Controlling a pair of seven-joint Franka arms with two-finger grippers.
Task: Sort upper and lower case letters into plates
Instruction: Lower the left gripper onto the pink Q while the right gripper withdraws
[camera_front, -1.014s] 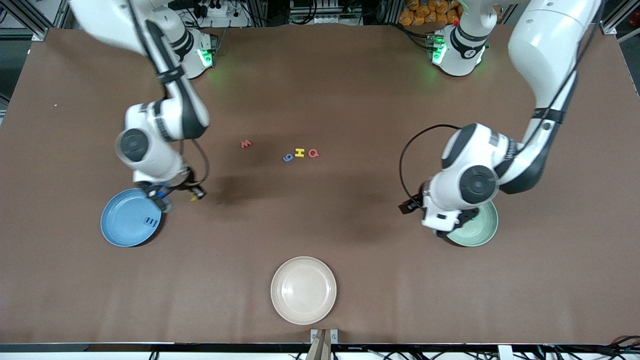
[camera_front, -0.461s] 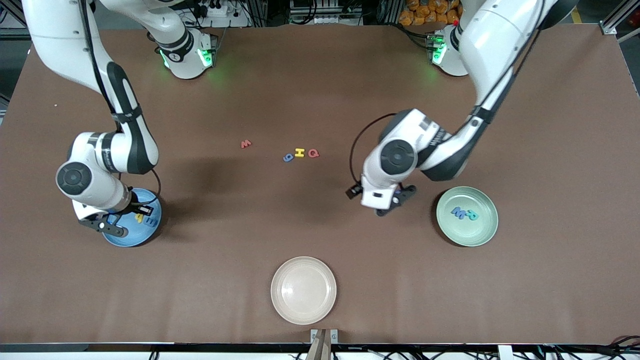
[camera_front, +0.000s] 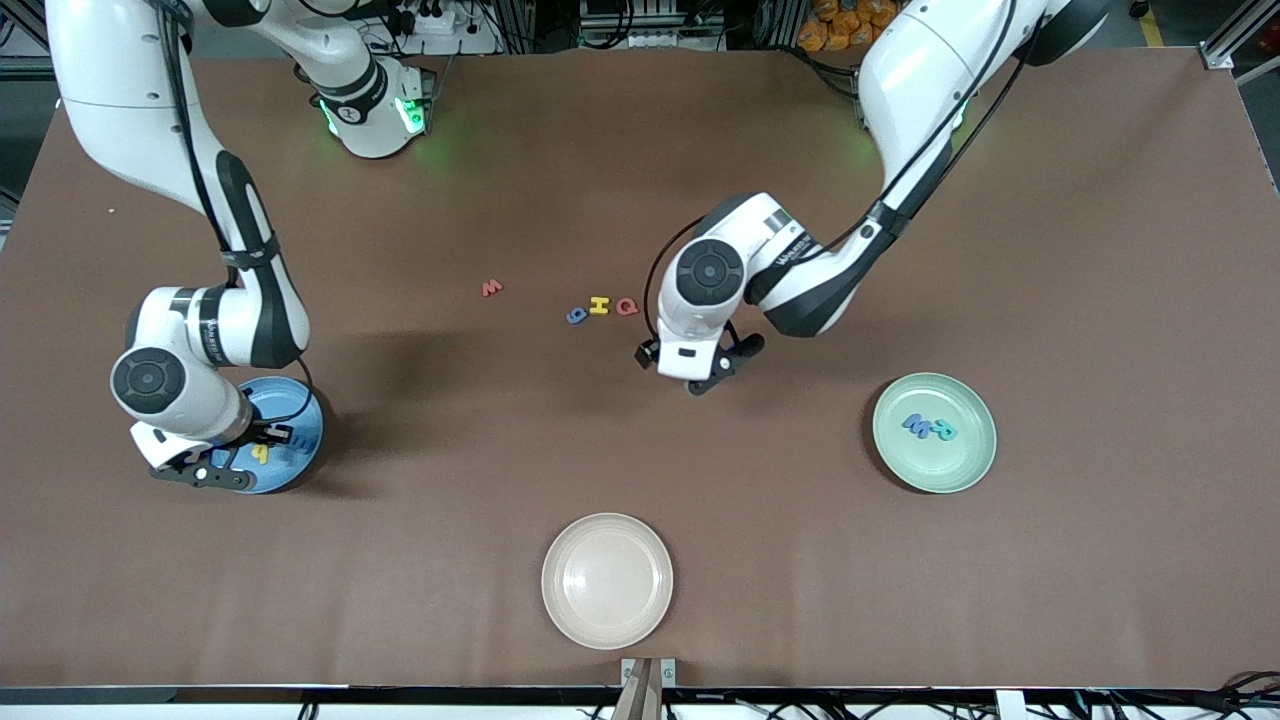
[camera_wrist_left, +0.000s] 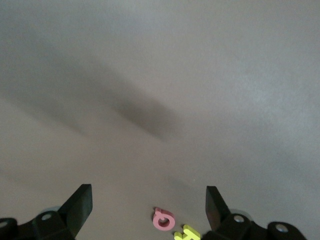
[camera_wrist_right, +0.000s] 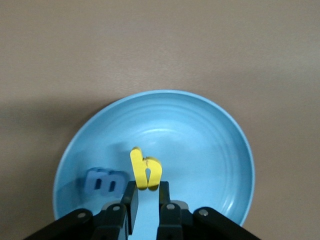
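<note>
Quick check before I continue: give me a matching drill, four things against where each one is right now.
Things:
1. yellow b
2. red Q
3. teal W
4. left gripper

Places:
A. in the mint plate
B. on bare table beside the yellow H
C. between the right gripper fingers over the blue plate
D. open over bare table near the letter row

Pairs: 1-C, 2-B, 3-A, 4-D

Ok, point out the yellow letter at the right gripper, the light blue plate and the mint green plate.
yellow letter (camera_wrist_right: 145, 173), right wrist view, on its bowl.
light blue plate (camera_wrist_right: 200, 145), right wrist view, on its bare floor.
mint green plate (camera_front: 965, 455), front view, on its bare floor.
</note>
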